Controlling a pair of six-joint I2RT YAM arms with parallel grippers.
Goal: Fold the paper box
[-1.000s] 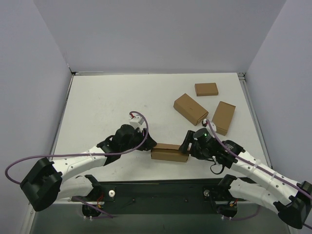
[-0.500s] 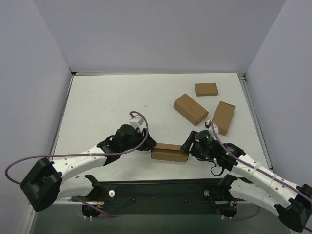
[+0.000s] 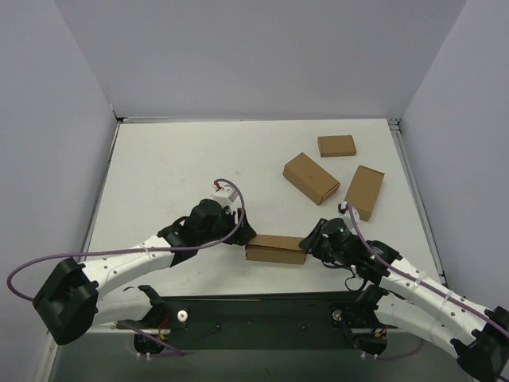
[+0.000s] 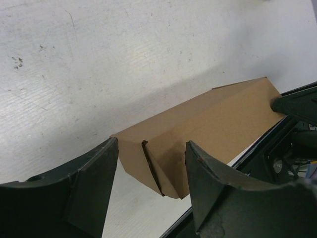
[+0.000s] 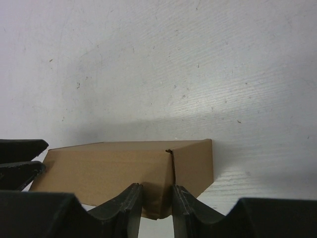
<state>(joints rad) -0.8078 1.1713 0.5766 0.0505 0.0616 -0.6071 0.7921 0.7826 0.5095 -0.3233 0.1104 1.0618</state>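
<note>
The paper box [image 3: 276, 249] lies folded into a flat brown block near the table's front edge. My left gripper [image 3: 243, 235] is at its left end. In the left wrist view the gripper [image 4: 152, 148] is open, and its fingers [image 4: 89, 188] straddle the box [image 4: 213, 119] end with a gap on each side. My right gripper [image 3: 308, 239] is at the box's right end. In the right wrist view its jaws [image 5: 157, 188] stand narrow, closed on the lower near corner of the box [image 5: 114, 168], which fills the gap.
Three smaller ready-made brown boxes [image 3: 311, 177] [image 3: 336, 146] [image 3: 364, 192] lie at the back right. A black rail [image 3: 262, 310] runs along the near edge just in front of the paper box. Grey walls close in the table on three sides.
The right gripper's jaws have closed in on the box's right corner and the arm has dropped lower. The left jaws have spread wider. The box has stayed in place.
</note>
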